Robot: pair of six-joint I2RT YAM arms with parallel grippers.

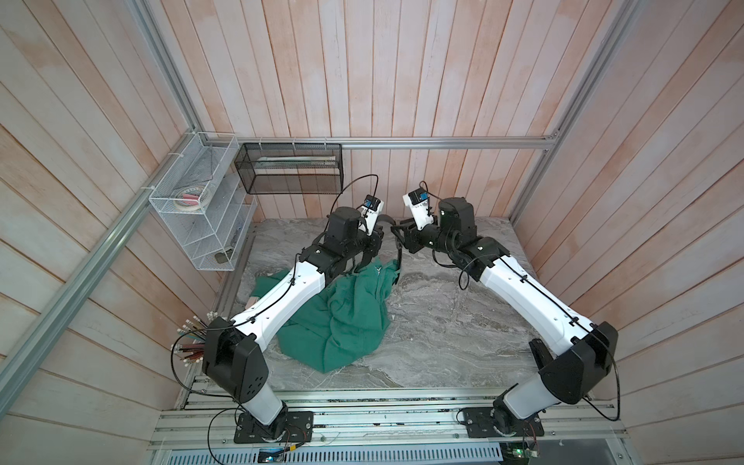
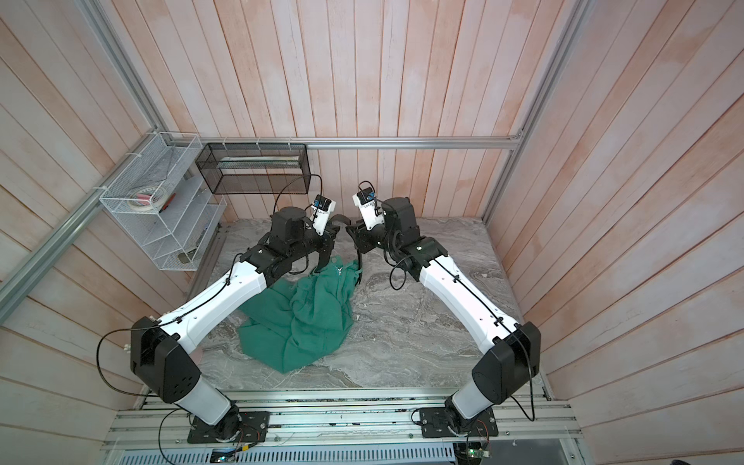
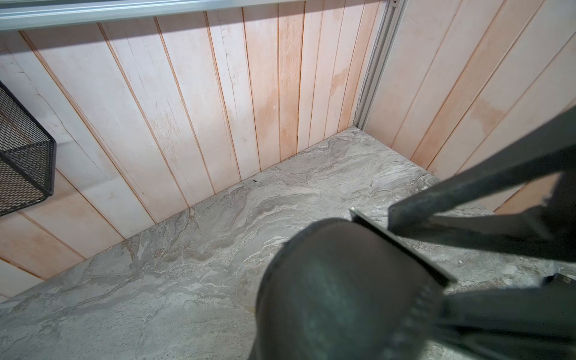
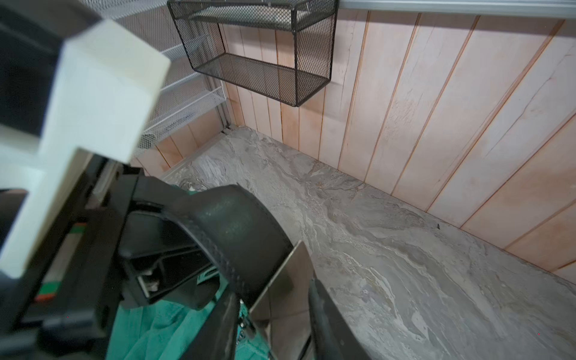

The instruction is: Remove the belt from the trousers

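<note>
Aloft, belt (image 1: 387, 219) arches from left pincer (image 1: 377, 234).

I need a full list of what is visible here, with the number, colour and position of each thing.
trousers: one, teal-green, crumpled on the table
belt: one, black, arched above the trousers' waist
table: one, grey marble, under all
wire shelf: one, white, left wall
mesh basket: one, black, back wall
tape roll: one, whitish, in the wire shelf
left arm, right arm: two, white and black, meeting at the belt
</note>
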